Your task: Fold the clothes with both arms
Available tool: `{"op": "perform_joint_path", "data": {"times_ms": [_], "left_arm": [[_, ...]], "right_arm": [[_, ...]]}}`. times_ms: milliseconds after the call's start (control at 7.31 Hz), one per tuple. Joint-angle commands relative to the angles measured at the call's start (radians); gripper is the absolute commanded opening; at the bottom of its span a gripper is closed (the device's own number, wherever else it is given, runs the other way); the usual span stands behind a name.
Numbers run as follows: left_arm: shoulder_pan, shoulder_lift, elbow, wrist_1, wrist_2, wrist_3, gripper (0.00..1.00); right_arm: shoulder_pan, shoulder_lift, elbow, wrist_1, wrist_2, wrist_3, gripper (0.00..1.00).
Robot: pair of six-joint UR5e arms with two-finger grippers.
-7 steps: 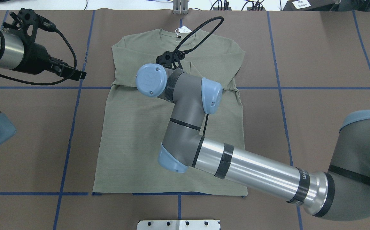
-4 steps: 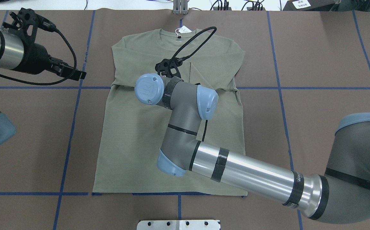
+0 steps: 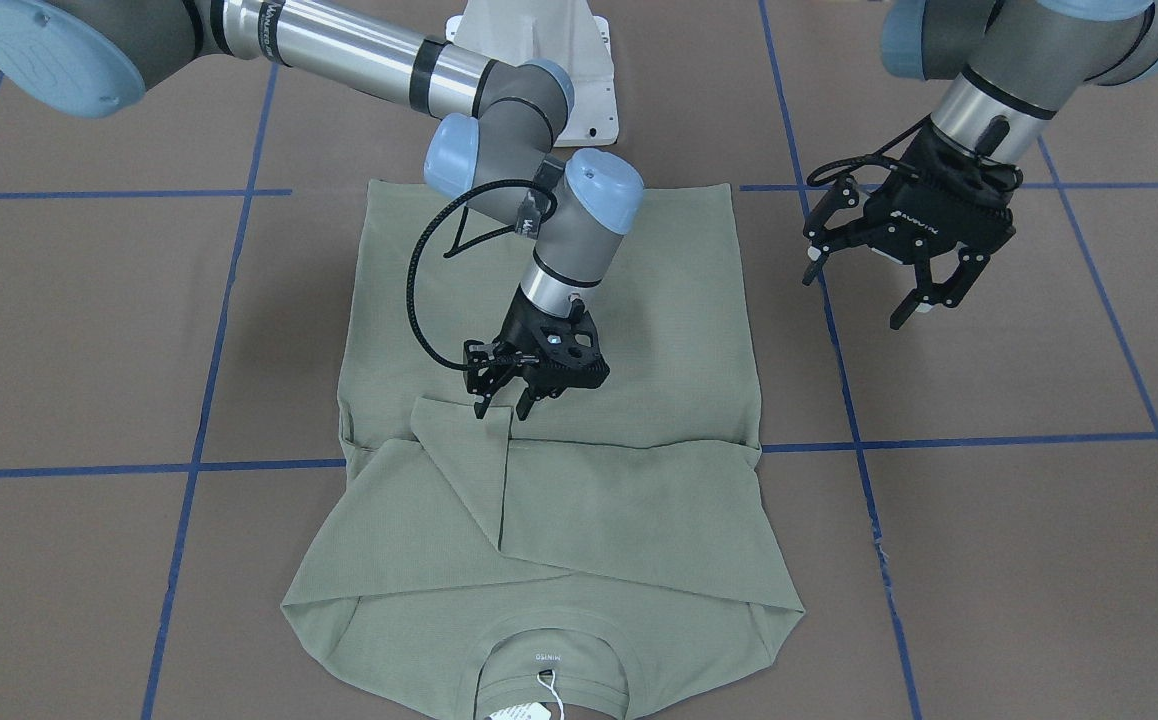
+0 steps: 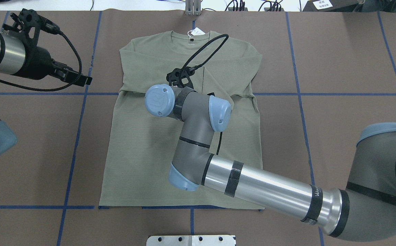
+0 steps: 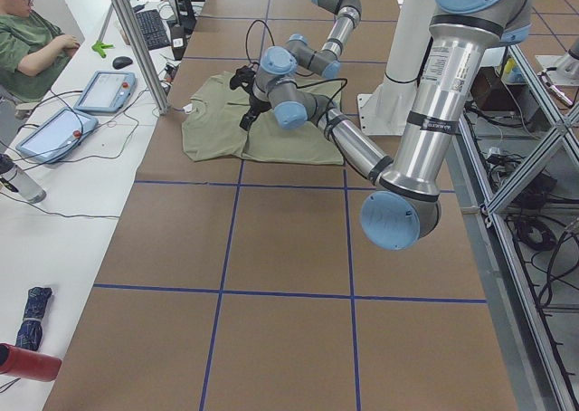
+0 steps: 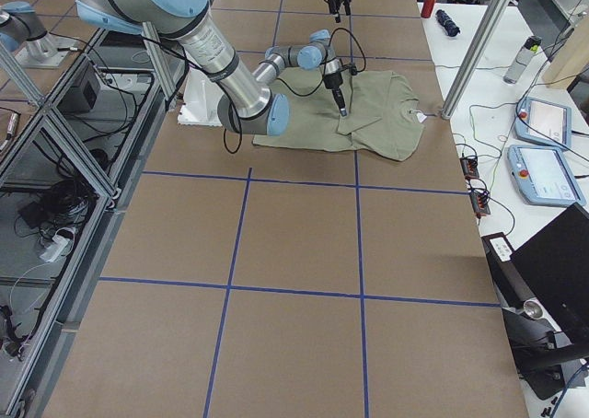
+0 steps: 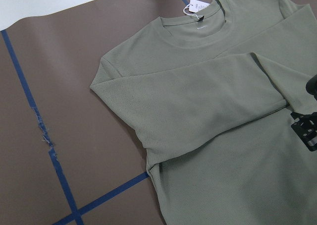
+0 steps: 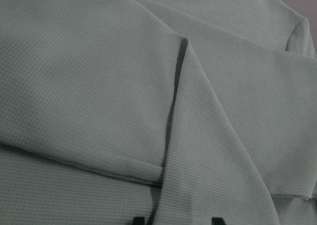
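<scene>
Off the shirt's left shoulder, clear of the cloth, the left gripper (image 3: pixel 869 285) hangs above the table (image 4: pixel 348 68) with its jaws spread and nothing between them. The shirt (image 4: pixel 143 143) is sage green and finely ribbed, lying flat with the collar far from the robot and a white tag (image 4: pixel 196 32) at the neck. Both sleeves are folded across the chest, their ends meeting near the middle. The right gripper (image 3: pixel 502 408) points down at that meeting place, jaws parted and holding nothing. The hem lies straight along a blue tape line (image 4: pixel 167 207), and bare brown table flanks both sides of the shirt.
</scene>
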Motion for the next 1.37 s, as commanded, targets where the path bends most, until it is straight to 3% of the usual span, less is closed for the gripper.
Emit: {"op": "perform_joint_path", "data": {"times_ms": [0,410,547,684,1231], "left_arm": [[0.000,0.000,0.000,0.000,0.000,0.000,1.00],[0.000,0.002,0.000,0.000,0.000,0.000,1.00],[0.000,0.002,0.000,0.000,0.000,0.000,1.00],[0.001,0.002,0.000,0.000,0.000,0.002,1.00],[0.002,0.002,0.000,0.000,0.000,0.002,1.00]], "right_arm": [[-0.003,-0.002,-0.002,-0.001,-0.002,-0.002,0.50],[-0.006,-0.006,-0.008,0.000,-0.002,-0.001,0.50],[-0.006,-0.005,-0.008,0.000,-0.002,-0.001,0.42],[-0.006,-0.005,-0.008,0.000,-0.002,-0.001,0.00],[0.035,0.001,0.020,-0.004,0.011,-0.013,0.00]]}}
